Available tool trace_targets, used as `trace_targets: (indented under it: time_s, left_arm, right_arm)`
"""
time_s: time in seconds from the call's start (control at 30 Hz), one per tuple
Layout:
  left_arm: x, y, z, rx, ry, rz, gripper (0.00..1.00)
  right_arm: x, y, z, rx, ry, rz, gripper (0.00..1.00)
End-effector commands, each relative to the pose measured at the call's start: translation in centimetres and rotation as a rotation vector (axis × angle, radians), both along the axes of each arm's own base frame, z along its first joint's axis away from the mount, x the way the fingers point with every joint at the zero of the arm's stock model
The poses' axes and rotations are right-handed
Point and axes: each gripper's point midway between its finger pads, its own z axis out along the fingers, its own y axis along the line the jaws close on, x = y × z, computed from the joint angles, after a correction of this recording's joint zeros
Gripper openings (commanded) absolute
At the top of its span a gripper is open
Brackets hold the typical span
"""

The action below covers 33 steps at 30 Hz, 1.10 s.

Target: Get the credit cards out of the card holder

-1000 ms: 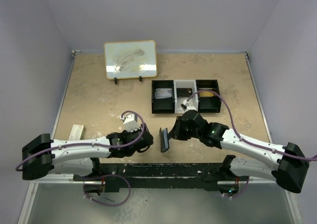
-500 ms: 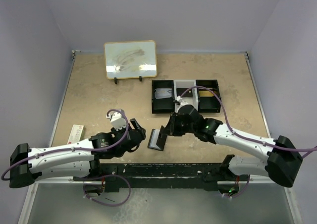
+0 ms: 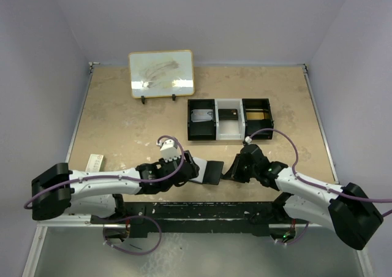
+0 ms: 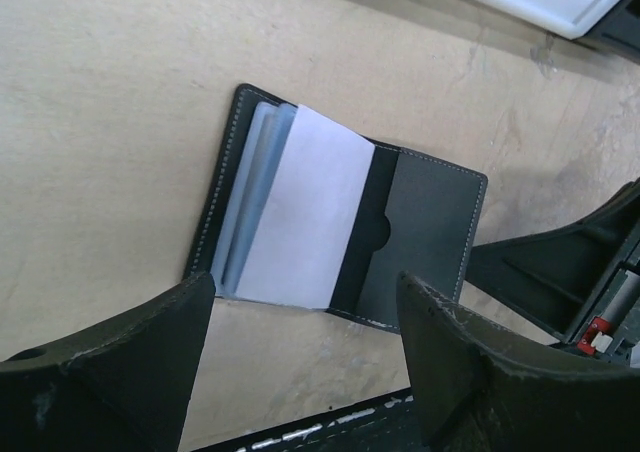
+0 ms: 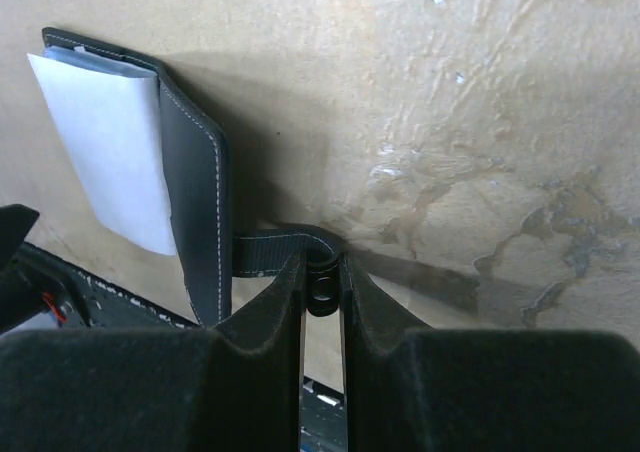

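Black with pale stitching, the card holder (image 4: 425, 232) lies open and flat on the table (image 3: 122, 124). In the top view it is in the lower middle of the frame, between the two pincers. Its right half shows a dark grey pocket with a rounded cut. From its left half a white sheet (image 4: 305, 222) stands up a little, with some blue-grey sheets (image 4: 255, 187) under it. Whether the white one is a card or a panel, I cannot tell.

At the right side of the holder a short closure tab (image 5: 265, 252) comes out. The right pincer (image 5: 320, 277) is closed narrow on the end of this tab and keeps it low, close to the table.

The left pincer (image 3: 187, 166) hovers over the left side of the holder. In the left wrist view its two fingers (image 4: 150, 357) are wide apart at the bottom of the frame, the holder is seen between them, and they grip nothing.

Behind the holder, toward the middle of the top view, stands a black-and-white tray (image 3: 229, 119) with three compartments, and small flat things lie in them. A small whiteboard (image 3: 162, 73) leans on its stand in the upper left part. One small pale item (image 3: 95, 162) lies at the left edge of the table.
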Motion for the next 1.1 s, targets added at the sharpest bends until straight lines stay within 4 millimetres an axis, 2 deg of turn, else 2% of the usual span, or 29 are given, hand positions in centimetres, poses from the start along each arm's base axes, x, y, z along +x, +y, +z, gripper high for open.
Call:
trace_targets:
  time_s: [0.0, 0.23, 0.3, 0.4, 0.53, 0.87, 1.07]
  left_arm:
    - [0.0, -3.6, 0.4, -0.095, 0.002, -0.077, 0.71]
    - [0.5, -2.8, -1.5, -0.004, 0.003, -0.054, 0.71]
    - [0.6, -3.0, -1.8, 0.021, 0.005, -0.071, 0.71]
    - [0.6, -3.4, -2.1, 0.027, 0.016, -0.077, 0.65]
    - [0.5, -3.8, -2.6, 0.003, 0.028, -0.076, 0.64]
    - [0.8, -7.7, 0.7, -0.106, -0.023, -0.174, 0.6]
    - [0.5, -9.3, 0.8, -0.134, -0.015, -0.228, 0.58]
  right_arm:
    - [0.8, -0.3, -0.4, 0.014, 0.002, -0.082, 0.08]
    - [1.0, -1.3, -1.8, -0.06, 0.005, -0.087, 0.09]
    - [1.1, -1.3, -1.9, -0.067, 0.001, -0.08, 0.09]
    - [1.2, -1.3, -1.8, -0.069, -0.006, -0.076, 0.09]
    - [1.3, -1.1, -1.4, -0.054, -0.019, -0.073, 0.09]
    - [1.1, -0.9, -0.7, -0.032, -0.034, -0.046, 0.14]
    - [1.0, -0.8, -0.6, -0.026, -0.034, -0.043, 0.15]
